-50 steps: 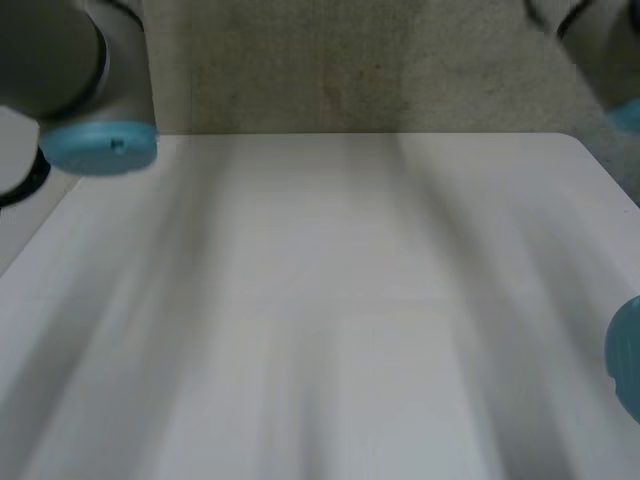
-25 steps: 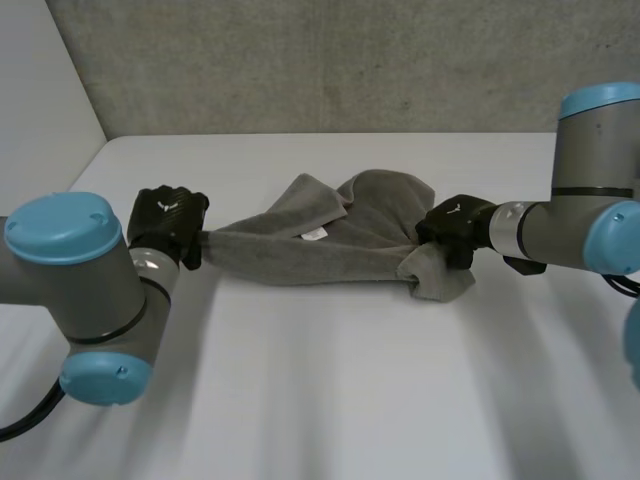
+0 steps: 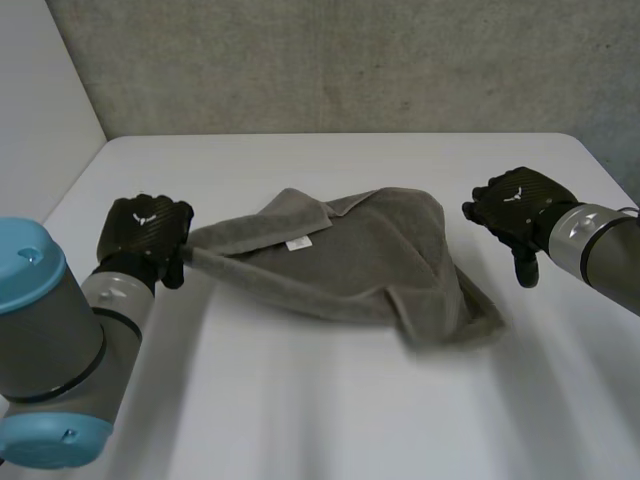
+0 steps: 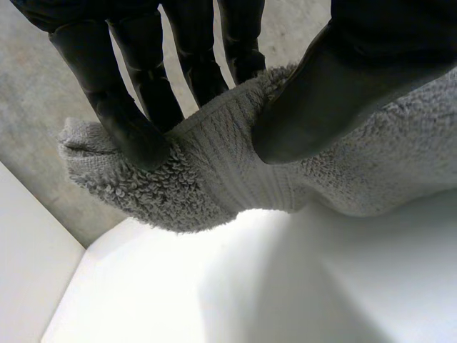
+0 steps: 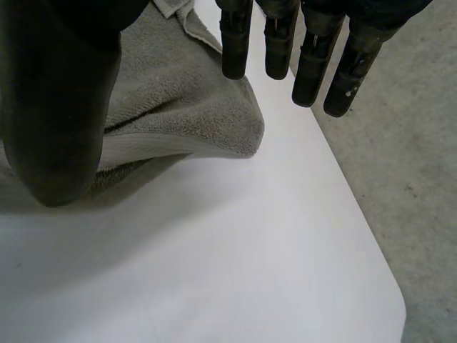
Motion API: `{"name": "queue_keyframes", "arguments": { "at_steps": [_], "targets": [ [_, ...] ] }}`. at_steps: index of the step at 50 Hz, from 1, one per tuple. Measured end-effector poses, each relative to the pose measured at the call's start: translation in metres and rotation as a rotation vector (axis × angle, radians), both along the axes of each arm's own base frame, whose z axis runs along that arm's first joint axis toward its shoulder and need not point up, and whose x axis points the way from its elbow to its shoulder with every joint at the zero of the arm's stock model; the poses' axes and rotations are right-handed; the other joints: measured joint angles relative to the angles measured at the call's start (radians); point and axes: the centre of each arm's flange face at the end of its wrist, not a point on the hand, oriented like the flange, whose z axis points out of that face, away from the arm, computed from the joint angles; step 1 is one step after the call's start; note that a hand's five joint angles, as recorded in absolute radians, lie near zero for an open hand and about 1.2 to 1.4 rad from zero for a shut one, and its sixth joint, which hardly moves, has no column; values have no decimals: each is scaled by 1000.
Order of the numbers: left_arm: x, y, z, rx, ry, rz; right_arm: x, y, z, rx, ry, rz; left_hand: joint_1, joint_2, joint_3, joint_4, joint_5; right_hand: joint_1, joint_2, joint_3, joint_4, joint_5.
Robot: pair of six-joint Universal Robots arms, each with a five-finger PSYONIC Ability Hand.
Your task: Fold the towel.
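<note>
1. A grey towel [image 3: 360, 265] lay rumpled near the middle of the white desk [image 3: 330, 420]. It was not folded flat, and its layers were bunched into a thicker lump at its right end.
2. A small white tag [image 3: 297, 243] showed on the towel's top side, left of its middle.
3. The left hand [image 3: 148, 232] was at the towel's left corner, with fingers and thumb clamped on the cloth. The corner was held a little off the desk, and a strip of cloth ran from it back to the heap.
4. In the left wrist view the fingers [image 4: 132, 125] pressed one face of the ribbed hem [image 4: 228, 171] and the thumb [image 4: 314, 100] pressed the other. Some pile poked out past the fingertips.
5. The right hand [image 3: 518, 208] hovered to the right of the towel, near it but apart. Its fingers were straight and spread away from the thumb, with nothing in its grasp.
6. In the right wrist view the towel's rounded fold lay below the palm, and bare desk lay under the fingertips. There was no cloth between thumb and fingers.
7. The left arm [image 3: 60, 340] came in from the near left. The right arm [image 3: 600, 250] came in from the right edge.
</note>
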Motion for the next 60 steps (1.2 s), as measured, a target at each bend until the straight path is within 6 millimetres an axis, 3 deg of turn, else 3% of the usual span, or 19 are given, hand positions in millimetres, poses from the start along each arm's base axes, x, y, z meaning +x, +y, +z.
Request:
{"name": "queue_keyframes", "arguments": {
  "at_steps": [8, 12, 17, 27, 36, 40, 42, 44, 46, 50, 53, 55, 56, 57, 60],
  "targets": [
    [2, 8, -10, 35, -13, -6, -1, 15, 10, 145, -243, -121, 0, 0, 0, 0, 0, 3, 3, 4, 3, 15],
    [3, 9, -10, 38, -7, -4, 0, 30, -3, 275, -320, -178, 0, 0, 0, 0, 0, 15, 12, 26, 18, 56],
    [3, 7, -8, 33, 3, -1, 1, 54, -26, 341, -292, -167, 0, 0, 0, 0, 0, 18, 20, 33, 21, 66],
    [1, -4, 2, 2, 19, 8, -4, 109, -50, 150, -134, -19, 0, 0, 0, 0, 0, 33, 35, 48, 35, 83],
    [0, -5, 1, 5, 22, -8, -8, 125, -78, -6, -5, 67, 0, 0, 0, 0, 0, 177, 195, 200, 197, 227],
    [-1, -5, 0, 9, 23, -19, -5, 120, -95, -12, 39, 88, 0, 0, 0, 0, 0, 314, 326, 328, 324, 355],
    [-1, -5, 0, 10, 24, -22, -3, 117, -102, -5, 52, 93, 0, 2, 0, 0, 0, 533, 552, 531, 528, 559],
    [-1, -5, 0, 11, 25, -24, -1, 111, -108, -2, 62, 91, 0, 6, 0, 0, 0, 881, 897, 880, 884, 909],
    [-1, -5, 0, 10, 25, -23, 1, 104, -108, -12, 60, 83, 0, 6, 0, 0, 0, 1005, 1003, 1005, 1008, 1048],
    [-1, -5, 4, 0, 29, -23, 6, 87, -88, -84, 26, 51, 0, 6, 0, 0, 0, 1015, 1010, 1051, 1050, 1074],
    [-1, -5, 15, -27, 40, -23, 8, 76, -44, -211, -51, 18, 0, 6, 0, 0, 0, 1015, 1010, 1052, 1050, 1075],
    [1, -2, 29, -63, 55, -23, 8, 74, 2, -327, -142, -4, 0, 6, 0, 0, 0, 1015, 1010, 1052, 1050, 1075],
    [2, -1, 35, -77, 61, -22, 7, 74, 12, -348, -162, -8, 0, 6, 0, 0, 0, 1015, 1010, 1052, 1050, 1075],
    [4, 2, 47, -103, 72, -19, 5, 77, 42, -405, -222, -15, 0, 6, 1, 0, 0, 1015, 1010, 1052, 1050, 1075],
    [12, 10, 79, -172, 100, -10, -2, 85, 90, -440, -300, -23, 0, 6, 1, 0, 0, 1015, 1010, 1052, 1050, 1075]
  ]
}}
